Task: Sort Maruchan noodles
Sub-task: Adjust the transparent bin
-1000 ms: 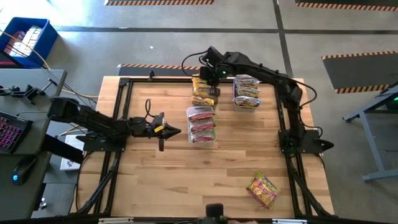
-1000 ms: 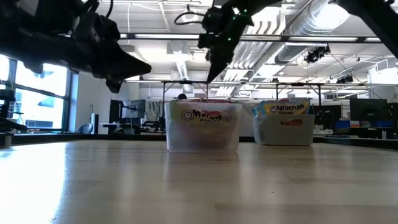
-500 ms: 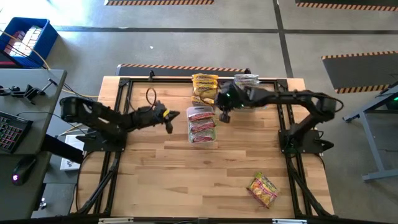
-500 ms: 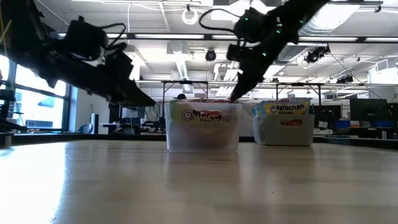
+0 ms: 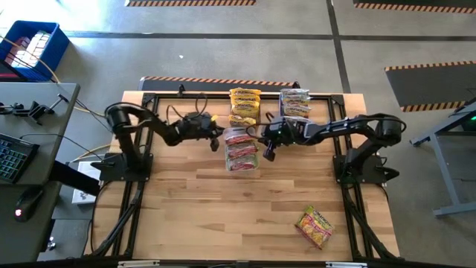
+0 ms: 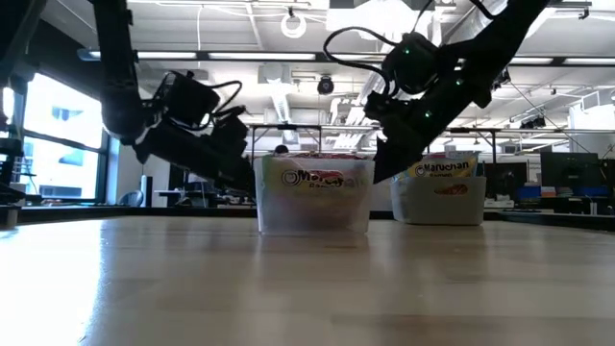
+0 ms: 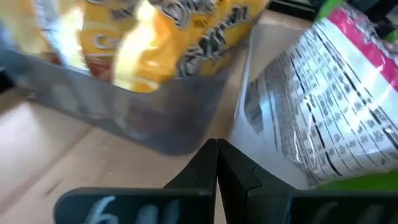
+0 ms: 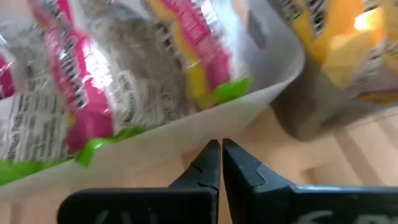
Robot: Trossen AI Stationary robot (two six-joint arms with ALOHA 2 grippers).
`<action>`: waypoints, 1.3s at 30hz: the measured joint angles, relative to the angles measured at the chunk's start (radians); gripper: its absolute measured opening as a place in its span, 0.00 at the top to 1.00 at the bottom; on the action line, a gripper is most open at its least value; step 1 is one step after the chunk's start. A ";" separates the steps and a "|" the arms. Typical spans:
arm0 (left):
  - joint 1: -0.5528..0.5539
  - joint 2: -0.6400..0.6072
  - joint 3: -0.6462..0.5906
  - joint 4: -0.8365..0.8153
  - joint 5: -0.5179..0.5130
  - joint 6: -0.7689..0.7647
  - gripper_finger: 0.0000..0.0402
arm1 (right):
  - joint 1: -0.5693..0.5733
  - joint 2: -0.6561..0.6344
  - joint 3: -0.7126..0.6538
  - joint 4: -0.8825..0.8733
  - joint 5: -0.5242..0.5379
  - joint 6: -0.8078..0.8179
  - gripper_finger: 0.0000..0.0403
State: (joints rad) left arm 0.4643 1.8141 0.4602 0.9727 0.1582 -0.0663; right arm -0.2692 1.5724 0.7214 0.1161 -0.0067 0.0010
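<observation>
Three clear bins hold Maruchan noodles. The pink-and-green packets' bin (image 5: pixel 240 149) sits mid-table, the yellow packets' bin (image 5: pixel 244 106) lies beyond it, and the silvery packets' bin (image 5: pixel 295 105) stands at the far right. One loose yellow-and-pink packet (image 5: pixel 314 227) lies flat near the table's near right corner. My left gripper (image 5: pixel 216 138) is shut, low beside the pink bin's left wall (image 7: pixel 249 118). My right gripper (image 5: pixel 266 152) is shut too, low beside that bin's right wall (image 8: pixel 205 121). In the low view the two grippers flank the pink bin (image 6: pixel 314 197). My left gripper has its shut fingertips (image 7: pixel 211 155) at the far left corner of the pink bin, level from the table's left; I cannot tell whether they touch it. My right gripper has its shut fingertips (image 8: pixel 219 152) close to that bin's right wall, slanting down from the right; I cannot tell whether they touch it.
A black frame rail (image 5: pixel 178 97) runs round the tabletop. Bare wood (image 5: pixel 223 216) spreads across the near half, apart from the loose packet. A desk with a keyboard (image 5: pixel 9 156) stands left of the table.
My right gripper has come away from above the yellow bin, moving toward the near edge and down to the pink bin's right side. My left gripper has moved right, toward the far edge and down to that bin's left side. The bins have stayed put.
</observation>
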 joint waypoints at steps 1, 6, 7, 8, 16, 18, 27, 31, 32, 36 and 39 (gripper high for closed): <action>-0.004 0.015 0.011 0.001 0.016 0.000 1.00 | 0.004 0.000 0.000 0.000 -0.005 0.000 1.00; -0.032 0.051 0.041 0.010 0.043 -0.008 1.00 | 0.021 0.000 0.000 0.011 -0.037 0.000 1.00; -0.039 0.049 0.039 0.012 0.042 -0.009 1.00 | 0.026 0.000 0.000 0.012 -0.039 0.002 1.00; -0.047 0.049 0.039 0.013 0.043 -0.012 1.00 | 0.030 0.000 0.000 0.011 -0.038 0.003 1.00; -0.099 0.049 0.036 0.001 0.054 -0.026 1.00 | 0.093 -0.001 0.000 0.023 -0.047 0.076 1.00; -0.101 0.049 0.036 0.002 0.054 -0.025 1.00 | 0.114 -0.001 0.000 0.023 -0.035 0.095 1.00; -0.048 -0.188 -0.123 -0.009 0.048 -0.012 1.00 | 0.159 -0.001 0.000 0.014 0.055 0.115 1.00; -0.067 -0.367 -0.235 -0.061 0.138 -0.067 1.00 | 0.159 -0.001 0.000 -0.012 0.056 0.133 1.00; -0.085 -0.397 -0.252 -0.084 0.176 -0.091 1.00 | 0.159 -0.001 0.000 -0.015 0.056 0.133 1.00; -0.195 -0.425 -0.280 -0.120 0.106 -0.141 1.00 | 0.159 -0.001 0.000 -0.013 0.056 0.131 1.00; -0.251 -0.392 -0.255 -0.117 0.028 -0.140 1.00 | 0.159 -0.001 0.000 0.011 0.056 0.131 1.00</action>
State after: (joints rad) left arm 0.2135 1.4223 0.2050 0.8557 0.1865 -0.2066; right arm -0.1101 1.5715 0.7219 0.1271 0.0494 0.1322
